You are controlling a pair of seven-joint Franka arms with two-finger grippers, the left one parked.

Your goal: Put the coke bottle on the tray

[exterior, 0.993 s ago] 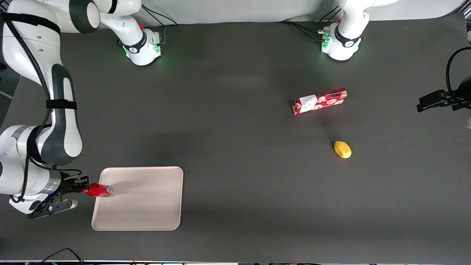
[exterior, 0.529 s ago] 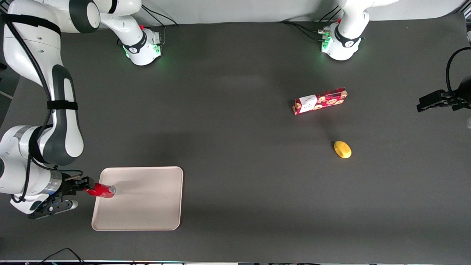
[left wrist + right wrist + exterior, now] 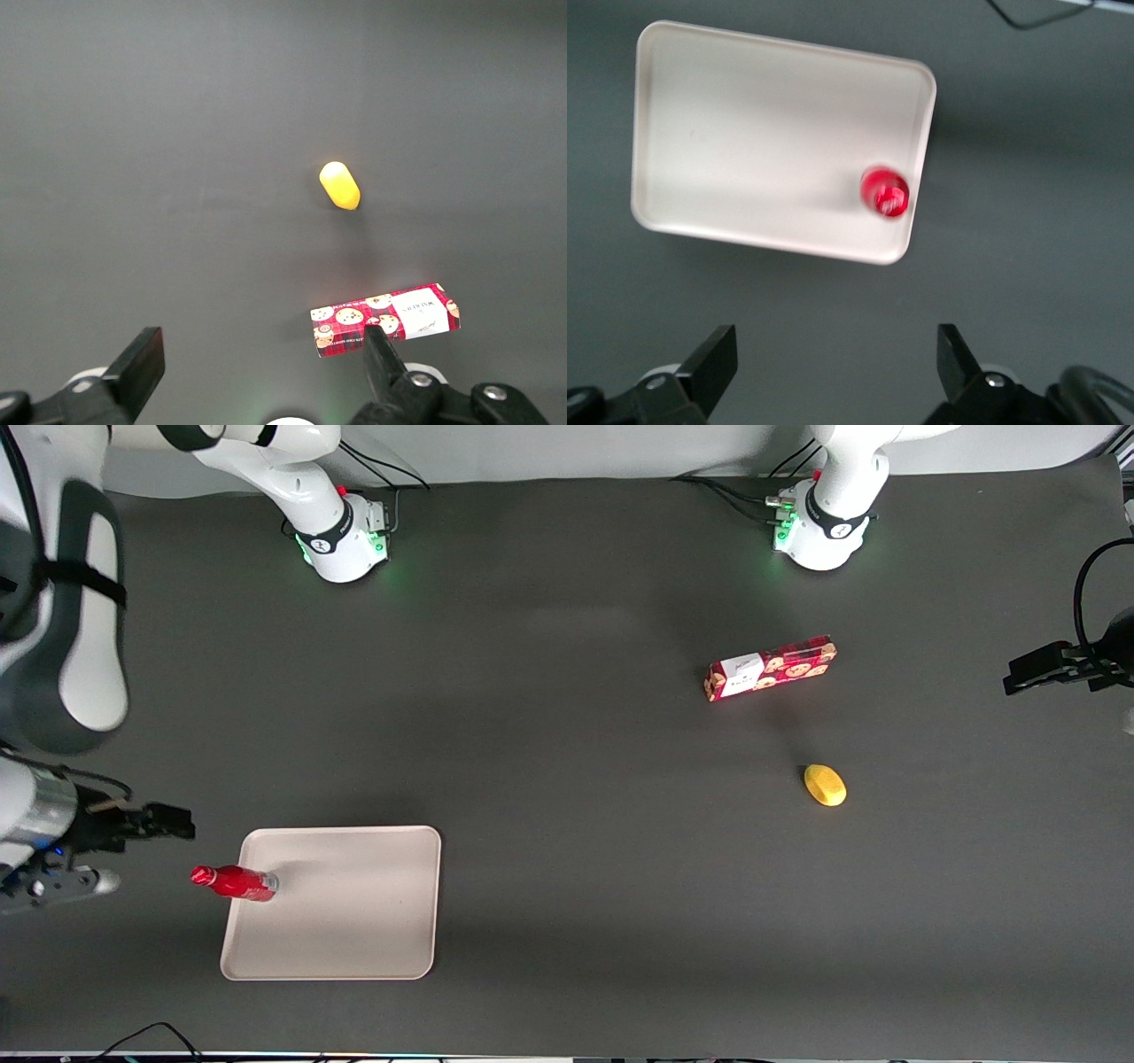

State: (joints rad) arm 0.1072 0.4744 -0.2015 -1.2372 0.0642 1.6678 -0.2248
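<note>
Since half a second ago, we see the gripper [image 3: 146, 850] has let go of the coke bottle [image 3: 232, 882] and drawn back toward the working arm's end of the worktop [image 3: 567, 868], now well apart from it. Its fingers [image 3: 716, 359] stand spread wide, holding nothing. We find the bottle standing upright on the tray [image 3: 354, 921], close against the tray's edge nearest the gripper, cap up, long axis vertical. Nothing else sits in the tray, so most of its floor is bare. We note a cookie box [image 3: 771, 668] and a yellow object [image 3: 825, 785] toward the parked arm's end.
</note>
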